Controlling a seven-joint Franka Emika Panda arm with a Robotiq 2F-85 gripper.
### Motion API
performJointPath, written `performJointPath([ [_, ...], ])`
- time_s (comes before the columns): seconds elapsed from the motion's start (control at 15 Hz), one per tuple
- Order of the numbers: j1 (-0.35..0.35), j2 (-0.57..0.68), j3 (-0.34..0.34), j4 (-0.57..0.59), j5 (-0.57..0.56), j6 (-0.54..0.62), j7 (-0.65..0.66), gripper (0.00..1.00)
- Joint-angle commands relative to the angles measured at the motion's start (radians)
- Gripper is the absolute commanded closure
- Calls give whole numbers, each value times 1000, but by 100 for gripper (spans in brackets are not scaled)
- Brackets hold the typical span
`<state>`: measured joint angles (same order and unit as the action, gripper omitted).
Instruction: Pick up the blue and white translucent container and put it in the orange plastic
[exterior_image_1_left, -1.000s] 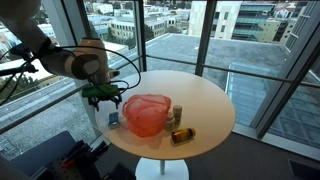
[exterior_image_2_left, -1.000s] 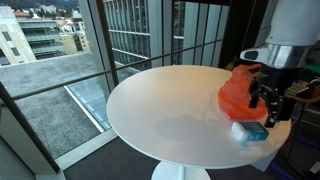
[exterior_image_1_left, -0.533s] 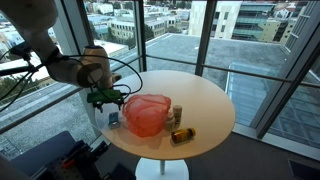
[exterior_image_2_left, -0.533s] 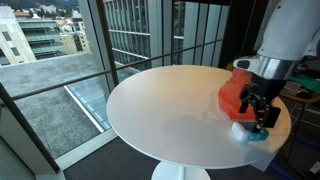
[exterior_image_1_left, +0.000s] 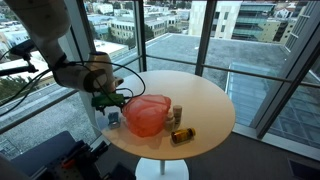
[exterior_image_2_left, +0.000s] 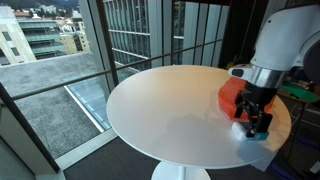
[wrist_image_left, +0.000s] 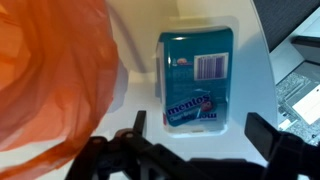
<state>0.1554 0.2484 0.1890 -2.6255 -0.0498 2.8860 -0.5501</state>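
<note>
Wrist view: jaws spread over glossy rectangular blue-and-white container (wrist_image_left: 198, 78) beside crinkly translucent orange plastic (wrist_image_left: 50, 80).

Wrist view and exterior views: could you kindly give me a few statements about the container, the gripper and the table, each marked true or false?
1. The blue and white translucent container lies on the table beside the orange plastic, not inside it. True.
2. The gripper is shut on the container. False: in the wrist view its fingers stand wide apart, and the container shows between them, not clamped.
3. The amber bottle stands upright. False: in an exterior view it lies on its side near the table's edge.
4. The table has a round white top. True.
</note>
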Motion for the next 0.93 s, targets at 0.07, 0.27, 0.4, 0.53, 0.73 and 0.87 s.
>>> performJointPath([
  [0.07, -38, 31, 36, 22, -36, 3, 29, 0],
  [0.27, -36, 38, 36, 25, -48, 6, 38, 25],
  [0.4, -30, 39, 32, 26, -64, 8, 47, 34],
  [0.53, -29, 37, 31, 28, -82, 4, 61, 51],
  [0.73, -48, 8, 56, 27, -64, -15, 51, 58],
  [0.87, -72, -9, 85, 30, -38, -32, 31, 58],
])
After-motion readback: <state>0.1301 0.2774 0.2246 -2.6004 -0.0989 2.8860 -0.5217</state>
